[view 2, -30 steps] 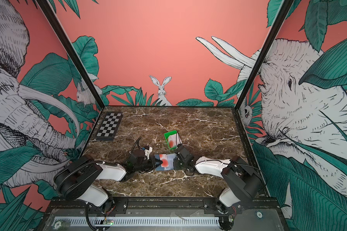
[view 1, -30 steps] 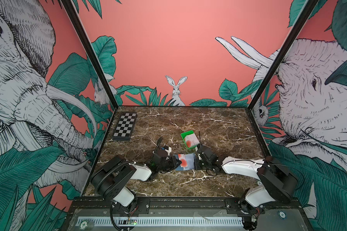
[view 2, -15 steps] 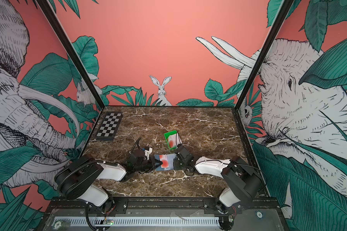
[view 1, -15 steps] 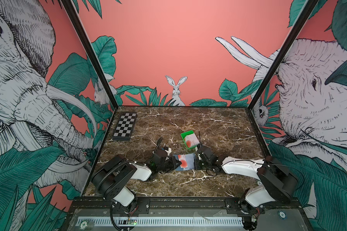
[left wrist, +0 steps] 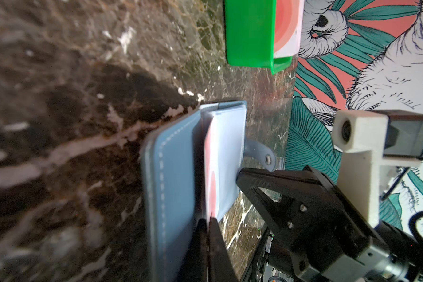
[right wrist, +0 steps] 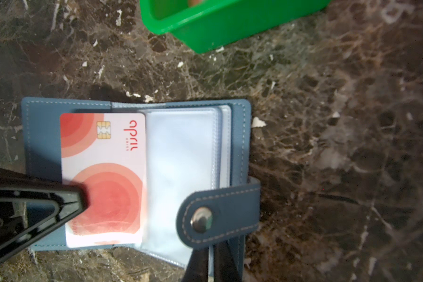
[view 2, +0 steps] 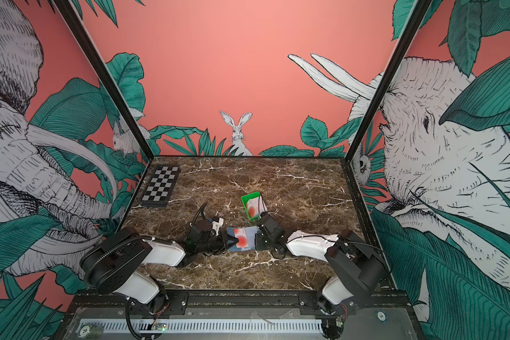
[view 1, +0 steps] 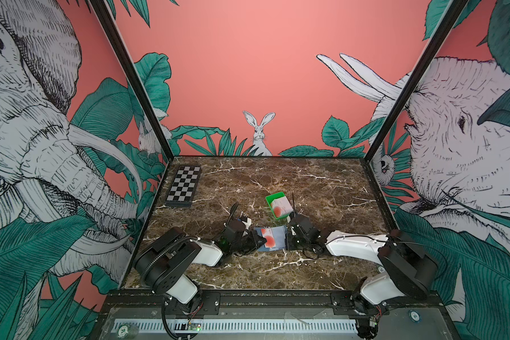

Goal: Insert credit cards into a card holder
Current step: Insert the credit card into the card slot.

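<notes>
One credit card [right wrist: 103, 171] in left claw [left wrist: 207, 222]

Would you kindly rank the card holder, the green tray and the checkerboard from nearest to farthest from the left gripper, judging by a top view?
1. card holder: lying open directly at the left gripper, which pinches a credit card over it.
2. green tray: just behind the holder, toward the back wall.
3. checkerboard: far off in the back-left corner.
</notes>
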### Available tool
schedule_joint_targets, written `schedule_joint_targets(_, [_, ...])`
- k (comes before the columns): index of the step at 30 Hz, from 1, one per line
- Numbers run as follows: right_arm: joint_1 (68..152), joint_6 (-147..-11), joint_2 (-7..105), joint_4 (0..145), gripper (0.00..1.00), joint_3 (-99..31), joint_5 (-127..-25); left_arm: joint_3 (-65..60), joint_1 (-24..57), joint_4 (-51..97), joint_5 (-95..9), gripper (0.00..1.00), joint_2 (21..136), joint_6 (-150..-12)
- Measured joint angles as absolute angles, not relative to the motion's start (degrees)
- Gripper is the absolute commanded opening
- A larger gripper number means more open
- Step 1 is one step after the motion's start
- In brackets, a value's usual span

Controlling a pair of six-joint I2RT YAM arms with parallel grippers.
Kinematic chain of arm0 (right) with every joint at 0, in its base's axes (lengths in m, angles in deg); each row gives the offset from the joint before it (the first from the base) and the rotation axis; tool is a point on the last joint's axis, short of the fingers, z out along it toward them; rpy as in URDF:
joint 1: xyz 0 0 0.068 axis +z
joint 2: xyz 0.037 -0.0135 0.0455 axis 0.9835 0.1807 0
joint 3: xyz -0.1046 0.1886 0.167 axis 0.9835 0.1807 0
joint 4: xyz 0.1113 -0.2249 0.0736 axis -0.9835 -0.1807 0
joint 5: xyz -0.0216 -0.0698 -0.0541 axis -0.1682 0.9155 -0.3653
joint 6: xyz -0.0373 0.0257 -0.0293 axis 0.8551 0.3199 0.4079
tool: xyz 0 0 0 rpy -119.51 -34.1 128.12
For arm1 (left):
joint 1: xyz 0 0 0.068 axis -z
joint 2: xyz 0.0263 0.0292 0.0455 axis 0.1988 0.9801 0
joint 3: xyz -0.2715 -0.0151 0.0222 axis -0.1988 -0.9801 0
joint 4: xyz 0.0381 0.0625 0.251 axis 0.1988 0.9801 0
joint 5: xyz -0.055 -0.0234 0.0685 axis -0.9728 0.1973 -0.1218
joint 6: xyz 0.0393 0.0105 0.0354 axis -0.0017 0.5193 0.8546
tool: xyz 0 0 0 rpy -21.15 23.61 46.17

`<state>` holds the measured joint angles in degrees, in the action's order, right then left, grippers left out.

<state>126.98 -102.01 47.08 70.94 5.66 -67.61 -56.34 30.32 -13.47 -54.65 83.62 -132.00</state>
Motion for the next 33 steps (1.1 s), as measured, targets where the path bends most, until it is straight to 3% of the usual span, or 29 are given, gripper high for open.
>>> schedule_joint_targets(33, [127.25, -100.89, 44.17, 67.46, 0.11, 5.57, -67.45, -51.21, 30.12, -10.12, -58.01, 0.0, 87.92, -128.05])
